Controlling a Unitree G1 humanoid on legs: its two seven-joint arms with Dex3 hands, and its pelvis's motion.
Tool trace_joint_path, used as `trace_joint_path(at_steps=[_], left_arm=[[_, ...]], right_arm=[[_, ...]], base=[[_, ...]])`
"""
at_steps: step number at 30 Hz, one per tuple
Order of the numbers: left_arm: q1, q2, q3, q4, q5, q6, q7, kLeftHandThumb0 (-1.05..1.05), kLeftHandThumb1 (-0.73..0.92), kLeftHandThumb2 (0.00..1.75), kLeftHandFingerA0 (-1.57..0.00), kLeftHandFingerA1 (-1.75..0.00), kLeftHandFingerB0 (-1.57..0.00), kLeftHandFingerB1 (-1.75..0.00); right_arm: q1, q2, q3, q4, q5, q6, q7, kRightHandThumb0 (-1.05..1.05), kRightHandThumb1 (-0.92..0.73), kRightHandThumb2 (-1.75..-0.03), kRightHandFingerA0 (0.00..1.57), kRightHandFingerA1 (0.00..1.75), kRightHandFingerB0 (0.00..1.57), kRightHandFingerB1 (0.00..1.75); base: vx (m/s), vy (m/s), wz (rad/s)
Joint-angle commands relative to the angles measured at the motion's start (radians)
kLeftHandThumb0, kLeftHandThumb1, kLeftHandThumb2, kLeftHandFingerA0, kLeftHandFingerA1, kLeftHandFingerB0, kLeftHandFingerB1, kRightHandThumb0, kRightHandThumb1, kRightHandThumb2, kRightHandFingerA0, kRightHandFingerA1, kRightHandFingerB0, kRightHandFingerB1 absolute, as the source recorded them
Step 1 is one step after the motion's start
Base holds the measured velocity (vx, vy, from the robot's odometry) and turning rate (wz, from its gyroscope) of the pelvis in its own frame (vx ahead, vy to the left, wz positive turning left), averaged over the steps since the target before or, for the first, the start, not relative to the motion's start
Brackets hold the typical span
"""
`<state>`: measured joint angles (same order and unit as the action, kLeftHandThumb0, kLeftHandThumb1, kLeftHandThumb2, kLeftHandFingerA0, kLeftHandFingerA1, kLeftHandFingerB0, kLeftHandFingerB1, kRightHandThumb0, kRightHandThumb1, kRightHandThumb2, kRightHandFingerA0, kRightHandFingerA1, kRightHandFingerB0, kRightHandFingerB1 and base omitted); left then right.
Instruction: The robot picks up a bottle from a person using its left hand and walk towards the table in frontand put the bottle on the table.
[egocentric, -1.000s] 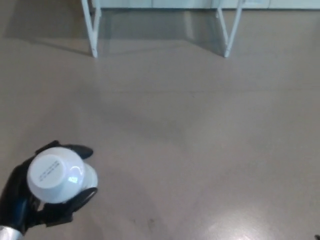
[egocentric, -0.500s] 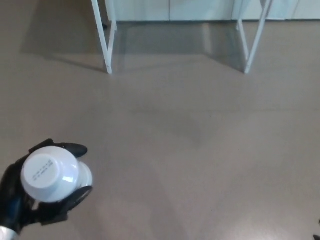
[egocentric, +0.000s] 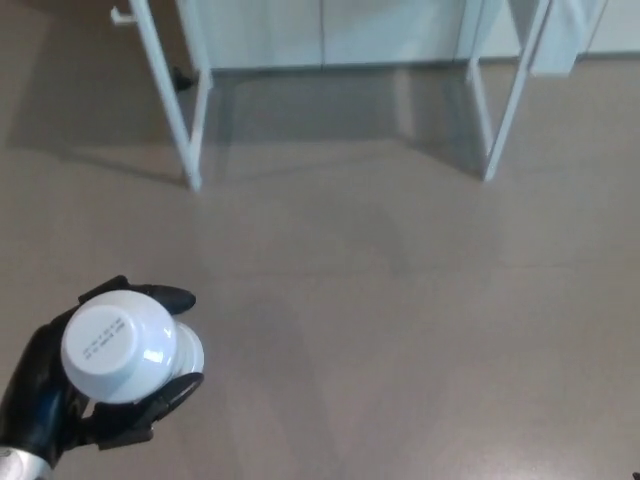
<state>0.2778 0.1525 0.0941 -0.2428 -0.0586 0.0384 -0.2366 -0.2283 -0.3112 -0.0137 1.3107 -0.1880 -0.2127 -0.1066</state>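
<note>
White bottle (egocentric: 118, 350) is clamped in the left hand (egocentric: 42, 395), seen end-on, low at the robot's left. Only white legs of the bench (egocentric: 488, 165) are seen, well apart across the floor (egocentric: 400, 300). The bottle is best carried level and firmly gripped, with release withheld until the bench top lies beneath.

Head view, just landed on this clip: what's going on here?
The robot's left hand is closed around a white bottle, which faces the camera end-on, held low at the picture's left above a bare tan floor. Ahead, at the top of the view, stand the white legs of a table; its top is out of frame. The bottle is not yet set down. The right hand is not in view, and no person shows.
</note>
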Motion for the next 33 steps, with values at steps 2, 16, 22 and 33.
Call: trace_joint_path(at_steps=[2, 16, 22, 33], left_arm=[[-0.002, 0.012, 0.004, -0.016, 0.004, 0.019, 0.016, -0.14, 0.79, 0.65, -0.95, -1.38, -0.81, -0.84], [-0.002, 0.018, -0.006, -0.022, 0.017, 0.017, 0.027, -0.15, 0.77, 0.65, -0.96, -1.36, -0.81, -0.82], [-0.008, 0.015, 0.0, -0.031, 0.001, 0.041, 0.025, -0.13, 0.78, 0.65, -0.95, -1.37, -0.82, -0.83], [-0.03, 0.023, 0.016, -0.044, -0.036, 0.042, 0.001, -0.11, 0.79, 0.65, -0.97, -1.36, -0.8, -0.8]], right_arm=[[0.002, -0.003, -0.005, 0.002, 0.004, 0.002, 0.003, -0.46, -0.65, -0.6, 0.67, 0.47, 0.48, 0.38], [0.003, -0.007, 0.001, 0.002, -0.002, 0.001, 0.001, -0.48, -0.65, -0.6, 0.67, 0.48, 0.46, 0.38], [-0.001, -0.005, 0.0, 0.002, 0.001, 0.006, 0.001, -0.47, -0.65, -0.6, 0.67, 0.48, 0.47, 0.38], [0.0, -0.004, -0.003, 0.003, 0.004, 0.008, 0.006, -0.52, -0.53, -0.84, 0.6, 0.6, 0.38, 0.49]], base=[[0.49, 0.214, -0.61], [0.44, -0.02, 0.14], [0.38, -0.09, -0.03], [0.51, 0.106, -0.23]])
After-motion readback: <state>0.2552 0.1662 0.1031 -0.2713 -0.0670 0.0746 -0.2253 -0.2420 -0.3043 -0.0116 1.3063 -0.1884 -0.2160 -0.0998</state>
